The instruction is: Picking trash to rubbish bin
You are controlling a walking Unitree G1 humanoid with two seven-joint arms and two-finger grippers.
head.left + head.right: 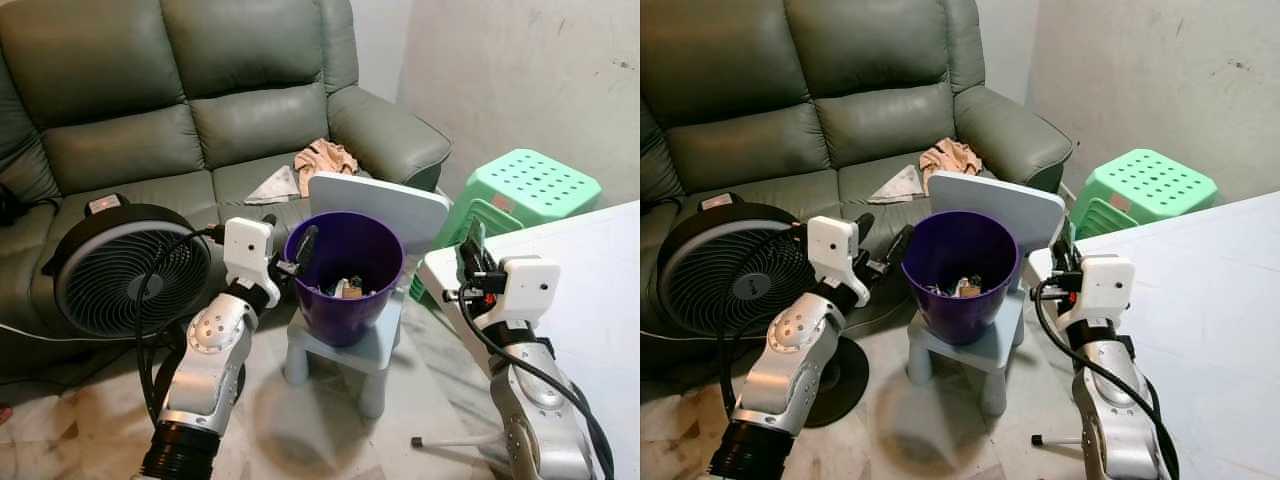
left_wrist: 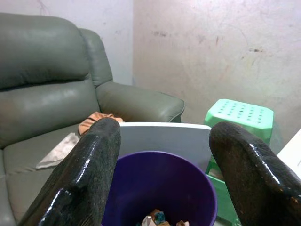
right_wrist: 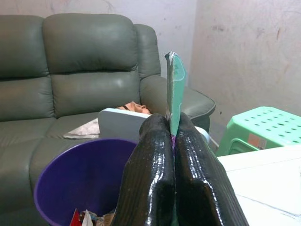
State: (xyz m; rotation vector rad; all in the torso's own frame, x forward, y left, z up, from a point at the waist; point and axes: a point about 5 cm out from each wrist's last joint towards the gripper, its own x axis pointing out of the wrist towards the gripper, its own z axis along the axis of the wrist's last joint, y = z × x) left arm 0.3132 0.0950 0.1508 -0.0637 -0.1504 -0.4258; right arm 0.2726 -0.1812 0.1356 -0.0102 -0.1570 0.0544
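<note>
Left eye view: one round purple plastic rubbish bin (image 1: 346, 275) stands on the seat of one small pale-blue plastic chair (image 1: 385, 205), in front of one grey-green leather sofa (image 1: 200, 110). Several small scraps of trash (image 1: 345, 288) lie in the bottom of the bin; their number and kind cannot be made out. One black round floor fan (image 1: 125, 270) stands to the left of the bin, its base hidden behind the left arm. Two green perforated plastic stools (image 1: 530, 185), stacked, stand far right; the lower one is largely hidden. One white table (image 1: 600, 270) is cut off at the right edge.

Left gripper (image 1: 292, 252), at the bin's left rim, has its two black fingers (image 2: 84, 174) spread apart, with nothing between them. Right gripper (image 3: 171, 127), just right of the bin, has its fingers pressed together on one thin flat green wrapper (image 3: 174, 89) that stands upright, edge-on. No writing is legible on it.

On the sofa seat lie one crumpled tan cloth (image 1: 325, 158) and one flat grey piece (image 1: 275, 186), hard to identify.
</note>
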